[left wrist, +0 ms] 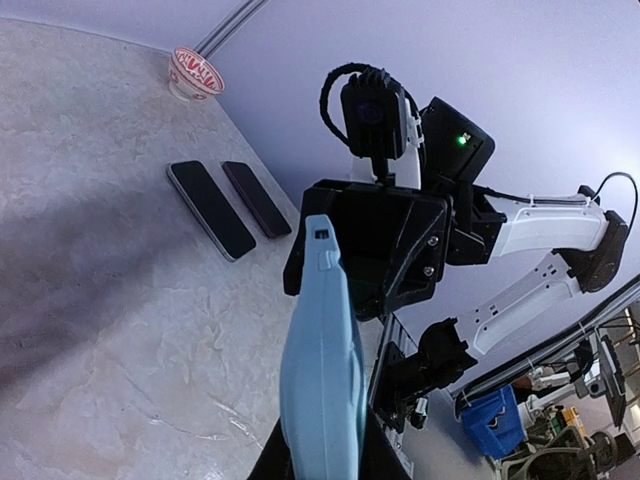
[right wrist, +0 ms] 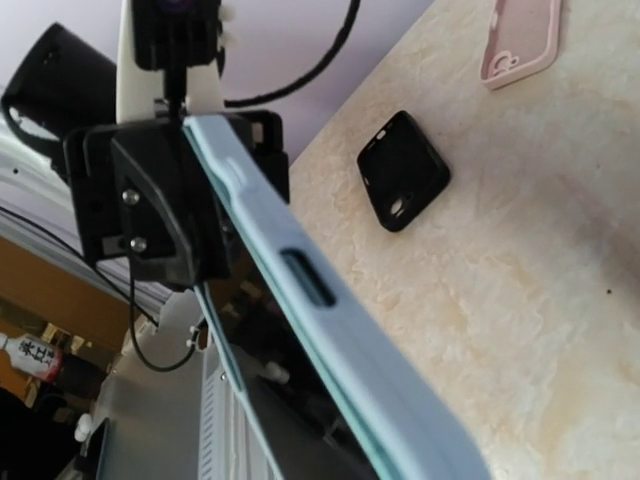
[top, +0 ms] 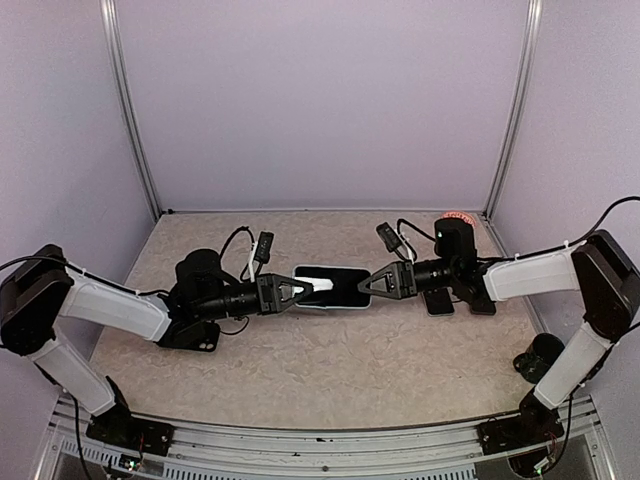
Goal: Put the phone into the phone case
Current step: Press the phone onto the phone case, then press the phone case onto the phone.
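The marbled beige table carries two dark phones, a red-patterned bowl, a black case and a pink case.

Red-patterned bowl, wide dark phone beside narrow dark phone, black case, pink case
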Controlling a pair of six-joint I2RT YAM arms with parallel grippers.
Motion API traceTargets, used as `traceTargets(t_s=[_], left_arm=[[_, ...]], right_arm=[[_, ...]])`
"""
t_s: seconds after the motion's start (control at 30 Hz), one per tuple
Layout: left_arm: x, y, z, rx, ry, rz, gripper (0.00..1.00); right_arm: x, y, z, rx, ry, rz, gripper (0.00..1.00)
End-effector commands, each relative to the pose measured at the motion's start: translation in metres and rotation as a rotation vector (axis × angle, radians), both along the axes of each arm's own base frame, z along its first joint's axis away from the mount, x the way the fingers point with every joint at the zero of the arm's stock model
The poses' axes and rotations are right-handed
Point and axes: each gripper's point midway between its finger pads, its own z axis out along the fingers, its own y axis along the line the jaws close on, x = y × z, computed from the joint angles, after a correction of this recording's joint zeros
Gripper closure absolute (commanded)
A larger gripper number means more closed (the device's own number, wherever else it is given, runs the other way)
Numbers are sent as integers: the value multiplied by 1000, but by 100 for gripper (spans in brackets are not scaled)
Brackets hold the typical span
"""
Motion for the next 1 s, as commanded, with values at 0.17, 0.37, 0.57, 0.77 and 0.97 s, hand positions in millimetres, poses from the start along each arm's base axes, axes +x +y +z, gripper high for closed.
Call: traceTargets(t_s=[0.17,0.37,0.57,0.77,0.97], left_arm=[[-14,-2,29,70,-178,-109,100],[-24,-5,23,141,-194,-188,100],[-33,-5,21,188,-200,-248,100],[-40,-6,27,180,-210,-289,100],[-44,-9,31,175,-213,-310,100]], right_arm=[[-4,-11,37,-17,-198,58,40],[12,-17,34,-137,-356,-11,33],[-2,-5,41,-74,-421,105,32],[-32,26,32,-88,-506,245,32],[-41,50,15,-142,-524,282,33]])
